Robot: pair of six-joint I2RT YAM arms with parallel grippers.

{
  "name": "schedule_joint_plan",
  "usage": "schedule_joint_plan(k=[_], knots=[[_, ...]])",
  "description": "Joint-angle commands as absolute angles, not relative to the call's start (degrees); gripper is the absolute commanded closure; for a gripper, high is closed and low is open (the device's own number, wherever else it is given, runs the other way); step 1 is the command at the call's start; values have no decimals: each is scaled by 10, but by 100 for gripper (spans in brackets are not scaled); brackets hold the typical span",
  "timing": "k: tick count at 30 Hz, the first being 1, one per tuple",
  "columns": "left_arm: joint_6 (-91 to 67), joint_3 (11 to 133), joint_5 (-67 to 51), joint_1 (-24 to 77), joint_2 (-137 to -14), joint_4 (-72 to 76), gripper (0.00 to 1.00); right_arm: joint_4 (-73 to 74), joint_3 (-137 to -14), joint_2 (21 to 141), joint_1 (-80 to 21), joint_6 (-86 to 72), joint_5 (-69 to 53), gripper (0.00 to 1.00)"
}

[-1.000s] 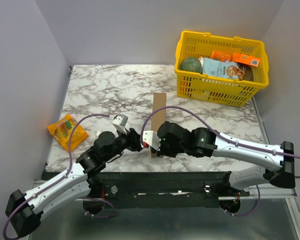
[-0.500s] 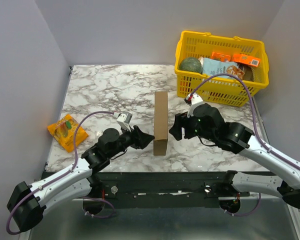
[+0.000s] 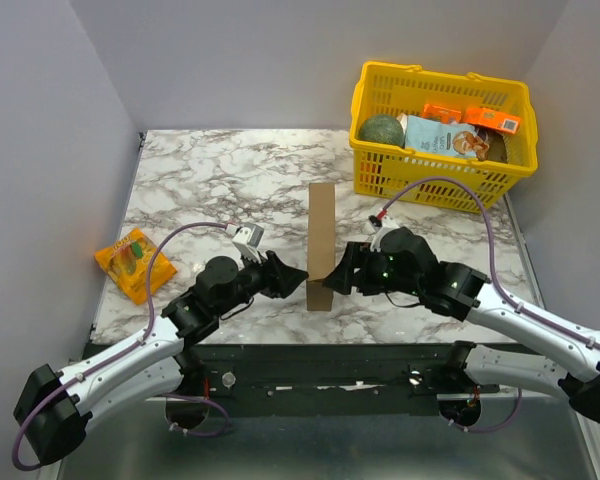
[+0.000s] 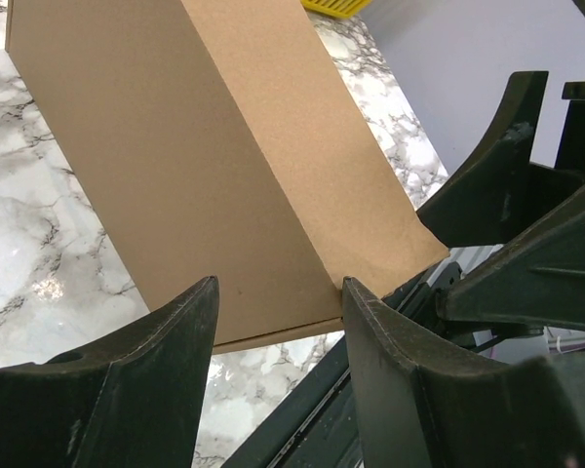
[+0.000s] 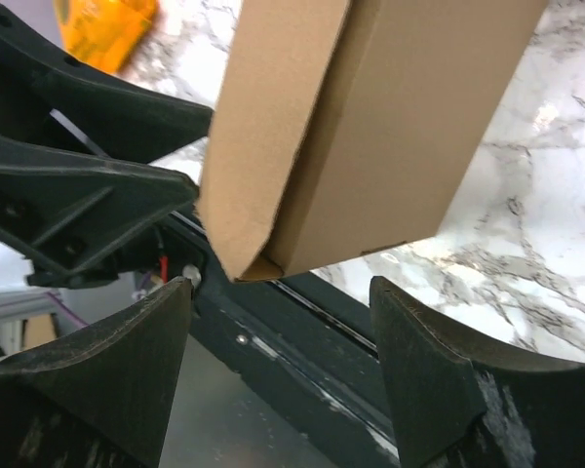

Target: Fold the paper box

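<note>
Far left, near the left edge of the marble table: orange snack packet, lying flat, well apart from everything else; print too small to read.

Left of centre: left gripper, reaching in low from the near edge. Jaws apart, moderately wide, with nothing clamped between them. Fingertips just beside the left face of the paper box at its near end; contact with the cardboard cannot be told.

Centre: paper box, plain brown corrugated cardboard, unprinted. Folded up into a long, narrow body standing on one long side, running from mid-table toward the near edge. Near end sits between the two grippers and shows open in the right wrist view.

Right of centre: right gripper, facing the left one across the box's near end. Jaws spread wide, holding nothing; tips close beside the right face, contact not clear.

Far right, back corner: yellow plastic basket, well apart from the box. Inside: a round dark green fruit, a pale blue packet, and orange cartons; lettering not readable.
</note>
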State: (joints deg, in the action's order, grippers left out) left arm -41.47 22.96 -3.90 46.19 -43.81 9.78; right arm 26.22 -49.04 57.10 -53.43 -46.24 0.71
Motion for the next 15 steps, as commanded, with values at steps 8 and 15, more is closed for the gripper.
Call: schedule_joint_plan(k=[8,15], knots=[[-409,224,-31,460,-436,52,39,207,-468,550,-514,-504,-12,20],[-409,227,-33,459,-437,52,39,211,-455,559,-512,-503,-11,27]])
